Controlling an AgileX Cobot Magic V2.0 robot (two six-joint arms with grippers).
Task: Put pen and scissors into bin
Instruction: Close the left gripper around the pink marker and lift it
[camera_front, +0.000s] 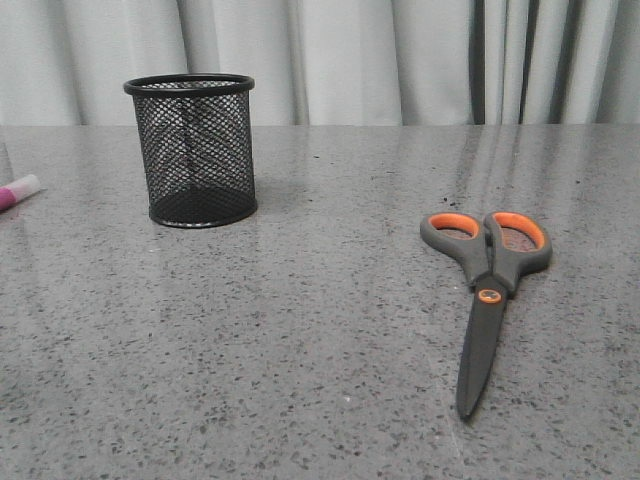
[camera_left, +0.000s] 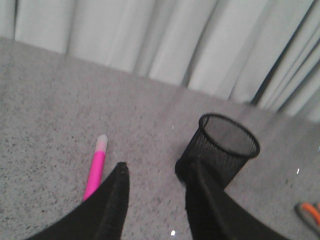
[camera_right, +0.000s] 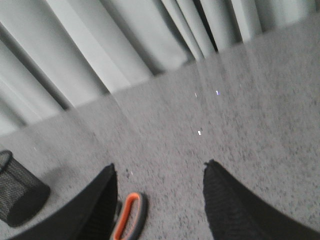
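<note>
The black mesh bin (camera_front: 197, 150) stands upright at the back left of the grey table. The scissors (camera_front: 489, 290) lie flat at the right, handles away, blades toward the front. The pink pen (camera_front: 17, 190) lies at the far left edge, mostly cut off. In the left wrist view my left gripper (camera_left: 156, 172) is open and empty above the table, the pen (camera_left: 96, 167) beside one finger and the bin (camera_left: 225, 147) behind the other. In the right wrist view my right gripper (camera_right: 161, 170) is open and empty, one scissors handle loop (camera_right: 130, 216) showing by one finger.
Grey-white curtains (camera_front: 400, 55) hang behind the table's far edge. The speckled tabletop (camera_front: 300, 350) spreads between the bin and the scissors. Neither arm shows in the front view.
</note>
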